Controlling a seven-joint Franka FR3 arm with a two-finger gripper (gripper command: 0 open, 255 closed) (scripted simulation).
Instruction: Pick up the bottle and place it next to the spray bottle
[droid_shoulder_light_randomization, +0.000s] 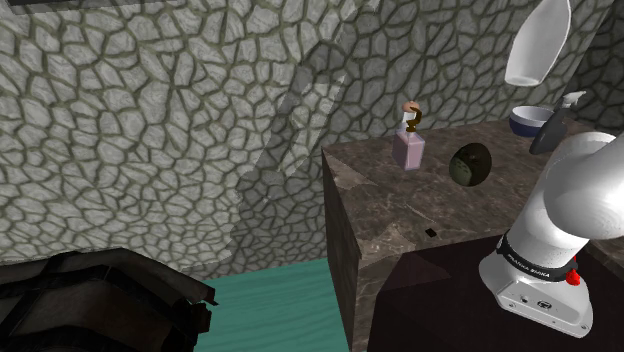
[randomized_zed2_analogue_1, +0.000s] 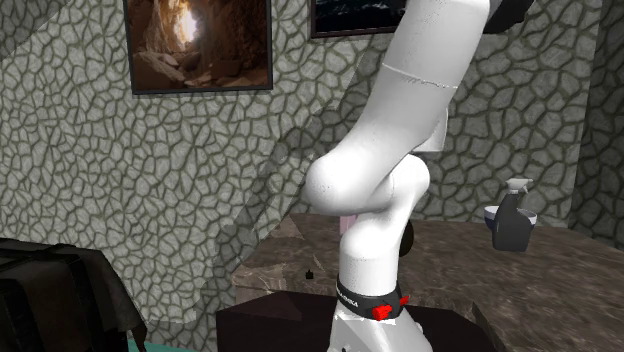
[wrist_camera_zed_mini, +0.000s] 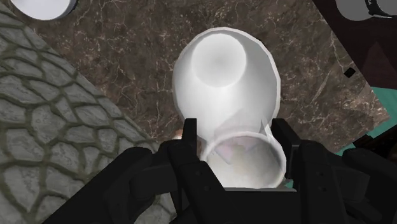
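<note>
ok so the pickup is already done, going by how things lie. the bottle (droid_shoulder_light_randomization: 408, 143), a white one, is held up in my gripper above the dark marbled tabletop (droid_shoulder_light_randomization: 400, 215). my hand (wrist_camera_zed_mini: 236, 137) is up high and pointing down. in the wrist view the two black fingers hold the bottle between them, and what shows below them is the white bottle, not my own arm.

the spray bottle (droid_shoulder_light_randomization: 553, 125) is further along the tabletop toward the shoulder view's right, just beside a bluish bowl (droid_shoulder_light_randomization: 528, 120). you can also see it at the second exterior view's right (randomized_zed2_analogue_1: 514, 215). a dark round thing (droid_shoulder_light_randomization: 470, 164) sits between a small pinkish bottle and the spray bottle.

so i'd say this is the carry step. next i need to carry the bottle over beside the spray bottle, lower it, and let go. the carry will probably need some lift to clear that round thing, and the bowl will limit where i can set the bottle down.
</note>
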